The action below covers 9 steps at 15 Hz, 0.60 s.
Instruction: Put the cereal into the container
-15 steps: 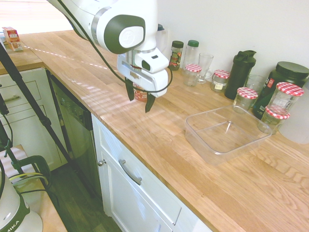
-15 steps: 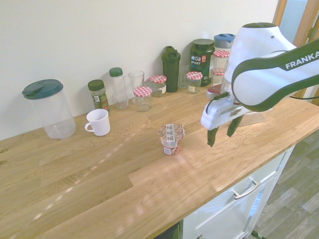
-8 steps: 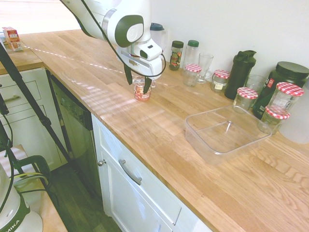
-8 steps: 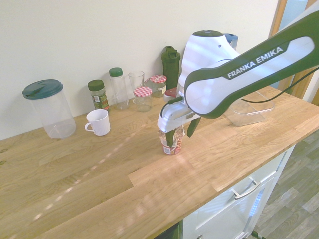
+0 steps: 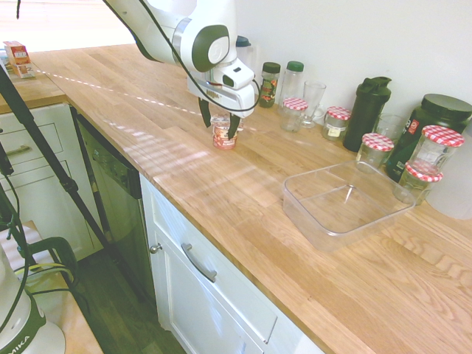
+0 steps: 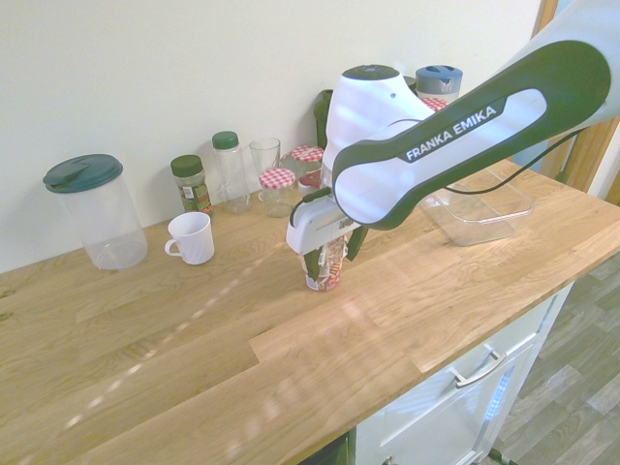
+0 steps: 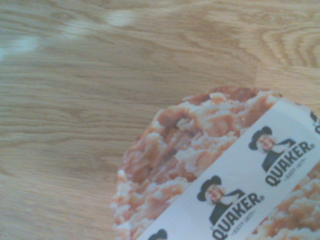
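Between the wide-set fingers of one pincer (image 5: 220, 130) sits one cereal cup (image 5: 224, 139); one container (image 5: 345, 203) lies well apart.

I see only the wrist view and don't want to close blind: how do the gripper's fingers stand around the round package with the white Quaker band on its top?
Observer: The white-and-black gripper stands open, one dark finger on either side of the red-and-white printed cereal cup.
Operator: Where is the clear plastic container?
Observer: Further along the wooden counter, in front of glass jars with red-checkered lids.
Operator: Anything on the cup's other side, away from the container?
Observer: Yes, a white mug stands there, nearer the wall.
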Tool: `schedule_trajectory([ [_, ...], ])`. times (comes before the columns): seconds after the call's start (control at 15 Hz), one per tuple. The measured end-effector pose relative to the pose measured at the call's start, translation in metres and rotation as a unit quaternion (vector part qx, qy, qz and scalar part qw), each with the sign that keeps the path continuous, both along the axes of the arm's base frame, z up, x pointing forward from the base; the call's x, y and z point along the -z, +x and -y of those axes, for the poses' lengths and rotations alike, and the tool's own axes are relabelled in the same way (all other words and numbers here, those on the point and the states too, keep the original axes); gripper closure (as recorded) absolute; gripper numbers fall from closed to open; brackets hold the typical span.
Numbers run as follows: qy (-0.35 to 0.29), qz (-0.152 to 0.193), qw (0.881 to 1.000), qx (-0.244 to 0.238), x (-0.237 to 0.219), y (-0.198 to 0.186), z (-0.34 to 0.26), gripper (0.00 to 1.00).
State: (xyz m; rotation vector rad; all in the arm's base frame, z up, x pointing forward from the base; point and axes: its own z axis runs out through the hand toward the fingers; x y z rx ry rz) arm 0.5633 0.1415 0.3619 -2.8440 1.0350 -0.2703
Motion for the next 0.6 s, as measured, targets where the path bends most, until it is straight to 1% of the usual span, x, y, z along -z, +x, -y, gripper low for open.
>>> schedule_trajectory([
  [0.13, 0.004, 0.013, 1.0, 0.006, 0.012, 0.007, 0.003, 0.0],
  [0.33, 0.019, 0.051, 0.999, 0.007, 0.009, 0.013, -0.001, 0.0],
  [0.6, 0.022, 0.065, 0.998, 0.007, 0.011, 0.014, 0.004, 0.0],
])
